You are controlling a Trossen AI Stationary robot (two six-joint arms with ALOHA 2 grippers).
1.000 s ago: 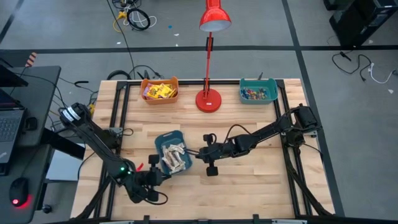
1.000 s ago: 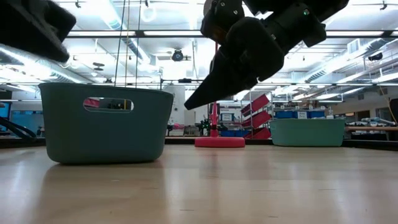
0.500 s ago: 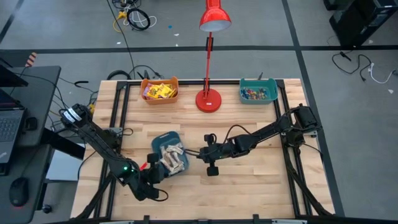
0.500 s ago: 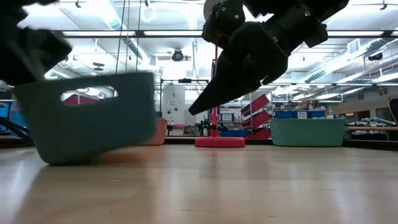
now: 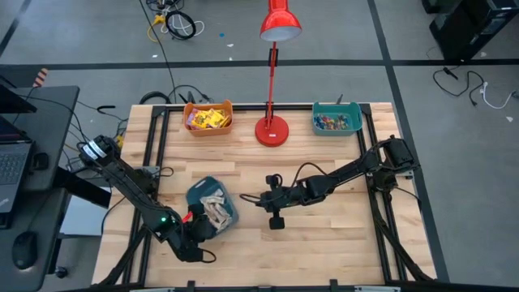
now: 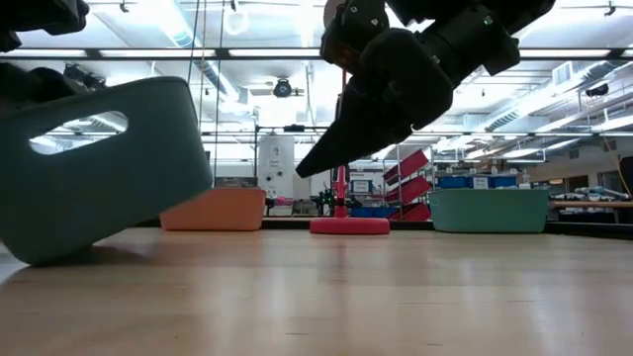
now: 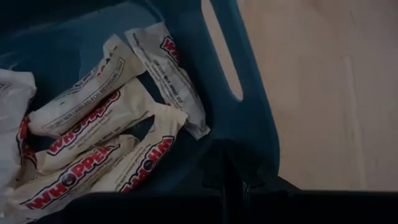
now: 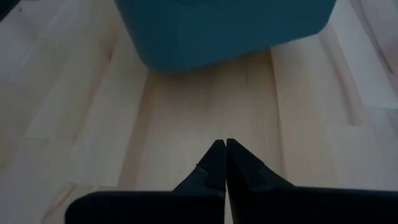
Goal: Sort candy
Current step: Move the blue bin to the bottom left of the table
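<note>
Tipped and dragged leftward, teal bin [image 5: 208,206] hangs from left claw [image 7: 231,177] pinching its rim; right claw [image 8: 221,163] closed.

A tilted bin [image 5: 209,204] holding candy bars [image 5: 216,212] sat left of the table's [image 5: 324,235] centre. Along the back edge stood a second bin [image 5: 208,118], a lamp [image 5: 272,130] and a third bin [image 5: 337,119], left to right.

A light butcher-block table [image 5: 324,231] stands on a grey floor [image 5: 454,146] crossed by dark seams. A red desk lamp [image 5: 273,122] sits at the middle of the table's far edge. Cables [image 5: 174,23] lie coiled on the floor beyond. A laptop [image 5: 12,166] and a mouse [image 5: 24,250] rest on a dark desk [image 5: 40,113] beside the table. Overhead, long ceiling lights [image 6: 247,54] glow, with red shelving [image 6: 410,188] behind.
</note>
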